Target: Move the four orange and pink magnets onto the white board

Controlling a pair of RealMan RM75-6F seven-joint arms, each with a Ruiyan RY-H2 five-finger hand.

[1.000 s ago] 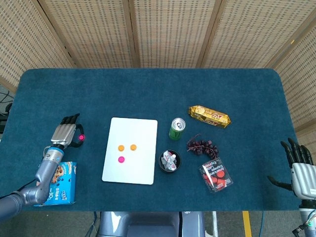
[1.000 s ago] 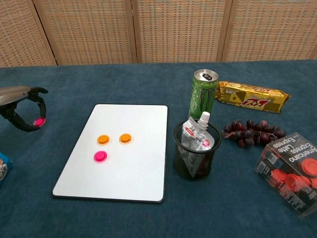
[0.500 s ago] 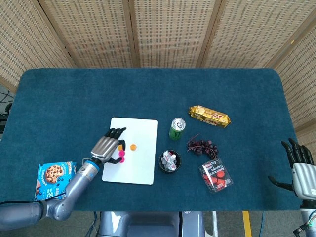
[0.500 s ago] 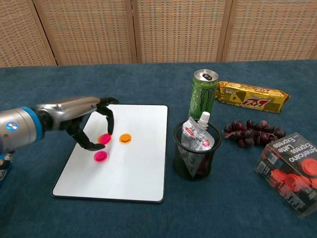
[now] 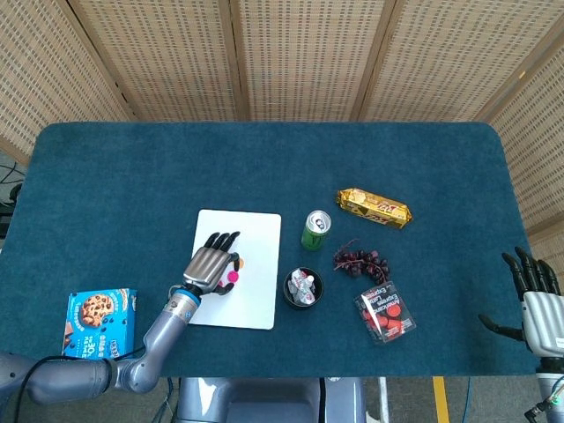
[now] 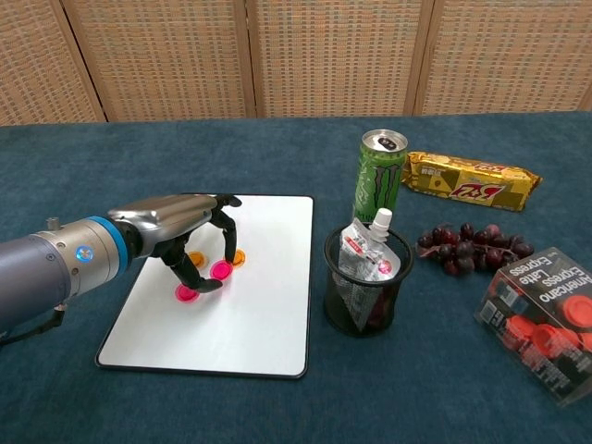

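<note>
Nearest the robot, the white board lies flat, and the left hand hangs over its middle, pinching a pink magnet between thumb and fingertip just above the surface. Directly below the fingers is bare board, so the release looks to need only a short drop. Beside it on the board sit another pink magnet and two orange magnets. Far off the board, the right hand idles with fingers spread, holding nothing.
</note>
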